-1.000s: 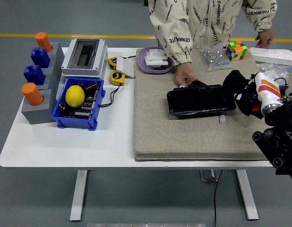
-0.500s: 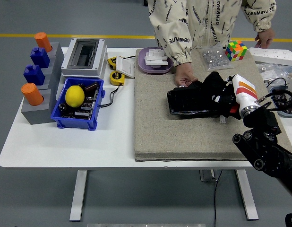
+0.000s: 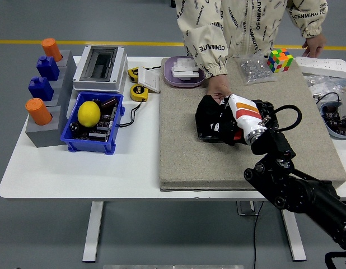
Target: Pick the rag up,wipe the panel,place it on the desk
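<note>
Black rag (image 3: 209, 119) is bunched under the right hand (image 3: 224, 124), whose fingers are closed on the cloth and pressed with it onto the left end of the black panel (image 3: 268, 116). The panel lies flat on the grey felt mat (image 3: 184, 151), in the mat's far half, and only its left end is covered by the rag; the rest is partly hidden by the arm's white and orange wrist cover (image 3: 246, 116). The right arm enters from the lower right corner and crosses the mat's near edge.

At the panel's far edge a person's hand (image 3: 219, 88) rests on the mat, just beside or touching the panel; which cannot be told. The person stands at the tabletop's far side in a cream printed jacket (image 3: 240, 28), the other hand (image 3: 314, 43) near the far right corner.

Along the mat's far edge are a purple tray (image 3: 168, 75) holding white parts, a clear bag of small metal parts (image 3: 254, 69) and a colour cube (image 3: 280, 59).

On the bare white tabletop (image 3: 83, 168), left of the mat, are two yellow tape measures (image 3: 139, 92), a white electrical enclosure (image 3: 100, 67), and a blue bin (image 3: 92, 143) holding a lemon (image 3: 88, 113) and dark parts. At the left edge stands a grey stepped block (image 3: 50, 120) carrying orange and blue pegs.
</note>
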`<state>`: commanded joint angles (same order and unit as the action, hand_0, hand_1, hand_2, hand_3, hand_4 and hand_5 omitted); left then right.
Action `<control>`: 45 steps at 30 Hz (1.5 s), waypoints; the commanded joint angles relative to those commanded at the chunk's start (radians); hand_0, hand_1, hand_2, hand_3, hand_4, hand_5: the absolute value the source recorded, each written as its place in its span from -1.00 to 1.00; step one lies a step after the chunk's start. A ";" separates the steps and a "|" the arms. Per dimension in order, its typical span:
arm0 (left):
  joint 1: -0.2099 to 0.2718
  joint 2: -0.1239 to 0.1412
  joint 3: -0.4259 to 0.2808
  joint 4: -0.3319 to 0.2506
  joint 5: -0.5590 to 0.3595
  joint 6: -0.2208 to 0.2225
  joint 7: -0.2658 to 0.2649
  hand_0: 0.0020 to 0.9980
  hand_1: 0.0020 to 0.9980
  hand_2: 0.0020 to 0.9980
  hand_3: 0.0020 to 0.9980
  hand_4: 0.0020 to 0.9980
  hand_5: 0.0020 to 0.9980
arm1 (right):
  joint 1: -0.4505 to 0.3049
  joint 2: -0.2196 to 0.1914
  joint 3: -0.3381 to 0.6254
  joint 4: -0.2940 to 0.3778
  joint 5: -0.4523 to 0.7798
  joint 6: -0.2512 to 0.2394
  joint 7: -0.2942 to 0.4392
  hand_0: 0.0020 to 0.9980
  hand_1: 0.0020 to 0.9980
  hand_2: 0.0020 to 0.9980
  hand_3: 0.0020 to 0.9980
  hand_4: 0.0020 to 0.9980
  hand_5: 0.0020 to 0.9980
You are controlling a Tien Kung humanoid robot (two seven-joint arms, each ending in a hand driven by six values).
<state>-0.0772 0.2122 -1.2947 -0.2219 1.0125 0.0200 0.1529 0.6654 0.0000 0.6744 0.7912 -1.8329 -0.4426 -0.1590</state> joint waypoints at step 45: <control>0.004 0.000 -0.006 0.000 0.006 0.000 0.000 0.21 0.27 0.28 0.12 0.27 -0.11 | 0.017 -0.063 -0.069 0.016 0.001 0.005 -0.002 -0.52 -0.42 -0.28 -0.27 0.82 -0.90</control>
<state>-0.0736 0.2123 -1.3004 -0.2218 1.0189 0.0200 0.1526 0.6822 -0.0631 0.6058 0.8074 -1.8320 -0.4375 -0.1607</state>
